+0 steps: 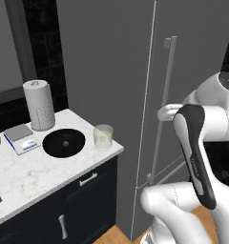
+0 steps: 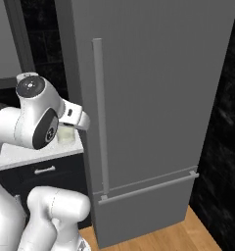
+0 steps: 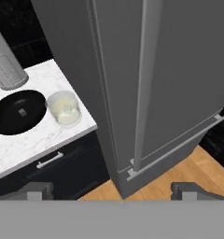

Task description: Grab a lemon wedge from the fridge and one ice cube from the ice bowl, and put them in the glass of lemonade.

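Overhead, the hand camera looks down on the fridge (image 3: pixel 179 60), whose dark grey door is closed, with the long grey handle (image 3: pixel 144 84) running down its front to a bar above the lower drawer. The gripper (image 3: pixel 112 190) hangs spread wide with nothing between its jaws; one dark fingertip (image 3: pixel 37 190) shows at the lower left of that view and the other at the lower right, both well apart from the door.

To the fridge's left stands a white marble counter (image 1: pixel 26 176) over dark cabinets. The glass (image 1: pixel 103 136) sits near the counter's corner closest to the fridge, holding pale yellowish liquid. Just beside it, on the side away from the fridge, lies the black bowl (image 1: pixel 64 142), with a small pale cube at its middle. Behind the bowl stands the white paper-towel roll (image 1: pixel 39 105), upright against the dark wall. A small scale (image 1: pixel 20 137) lies on the counter beside the bowl, farther from the fridge.

From the right base camera the arm's white wrist and gripper partly cover the glass (image 2: pixel 65 133).

The wedge cannot be seen with the door shut.
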Controlling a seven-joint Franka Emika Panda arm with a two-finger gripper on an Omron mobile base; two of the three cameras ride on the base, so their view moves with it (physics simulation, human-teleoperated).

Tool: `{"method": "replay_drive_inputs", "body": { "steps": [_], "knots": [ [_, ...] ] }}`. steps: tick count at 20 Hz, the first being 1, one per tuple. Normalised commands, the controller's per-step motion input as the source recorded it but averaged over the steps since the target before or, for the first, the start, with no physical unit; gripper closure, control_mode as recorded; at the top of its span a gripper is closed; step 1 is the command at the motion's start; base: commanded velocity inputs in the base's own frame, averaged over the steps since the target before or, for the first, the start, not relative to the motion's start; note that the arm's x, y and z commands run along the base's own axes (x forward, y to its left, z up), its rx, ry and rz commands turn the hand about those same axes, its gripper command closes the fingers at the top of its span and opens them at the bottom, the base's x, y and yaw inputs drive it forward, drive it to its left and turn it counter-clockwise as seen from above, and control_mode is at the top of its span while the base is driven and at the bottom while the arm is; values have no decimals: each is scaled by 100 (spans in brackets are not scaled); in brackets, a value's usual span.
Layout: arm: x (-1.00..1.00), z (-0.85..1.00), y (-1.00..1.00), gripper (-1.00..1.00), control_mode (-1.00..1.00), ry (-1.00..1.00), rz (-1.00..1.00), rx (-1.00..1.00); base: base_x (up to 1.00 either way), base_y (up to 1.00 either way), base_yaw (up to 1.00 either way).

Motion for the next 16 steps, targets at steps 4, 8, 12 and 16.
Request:
{"method": "replay_drive_inputs", "body": {
  "steps": [4,8,12,16],
  "knots": [
    [30,100,-8,-100,-100,0,7,0,0,0,0],
    [54,57,-22,-100,-100,-1,11,0,0,0,0],
    [79,-8,-32,-100,-100,0,5,0,0,0,0],
    [99,-25,-41,-100,-100,0,9,0,0,0,0]
  ]
}}
